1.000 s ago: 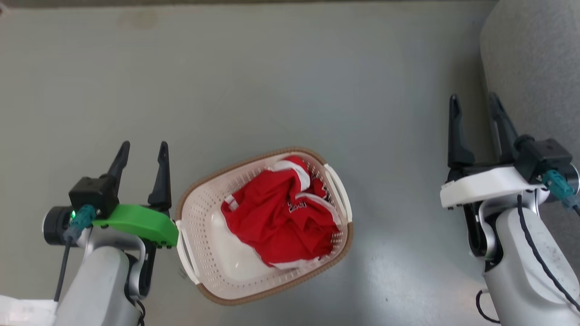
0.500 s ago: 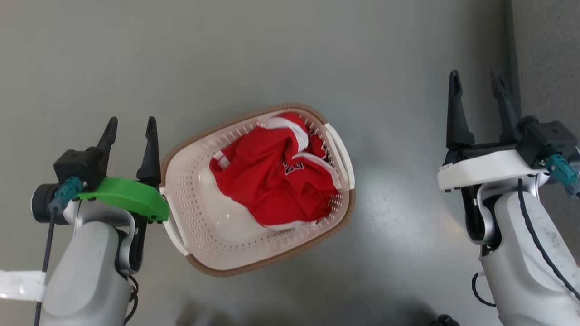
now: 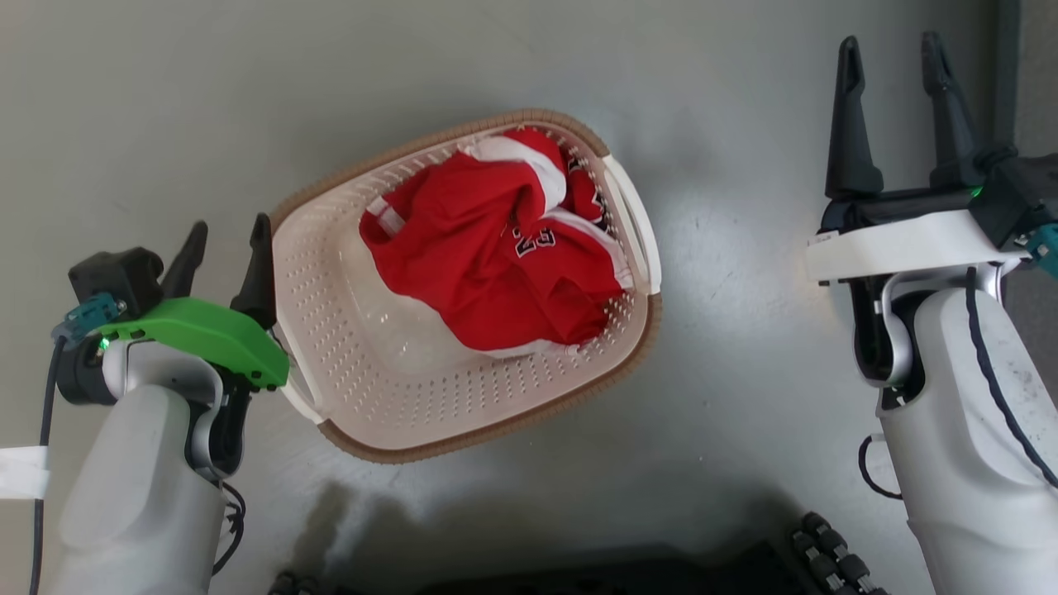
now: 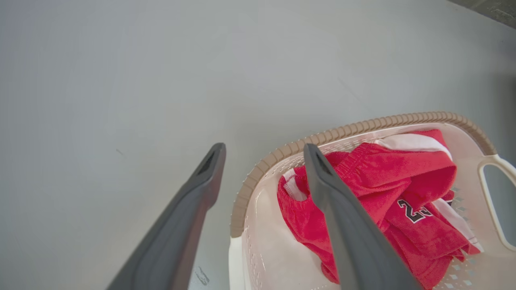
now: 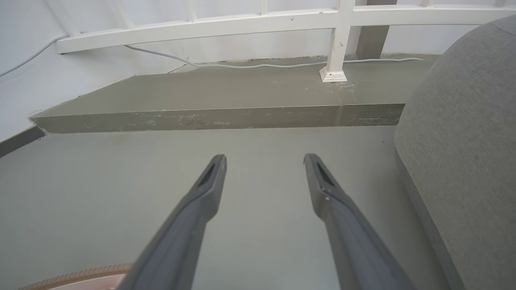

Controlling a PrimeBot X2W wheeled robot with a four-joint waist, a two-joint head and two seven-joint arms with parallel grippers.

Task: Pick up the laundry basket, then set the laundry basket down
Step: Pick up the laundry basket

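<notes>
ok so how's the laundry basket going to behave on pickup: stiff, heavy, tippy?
Probably light: the laundry basket is perforated plastic holding just a crumpled red garment. Likely fairly stiff, though its wall may flex if lifted by one side handle. The garment sits toward the right handle, so the basket may tilt that way.

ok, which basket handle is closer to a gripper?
The left handle, right beside the left gripper; the right handle sits well apart from the right gripper.
</notes>
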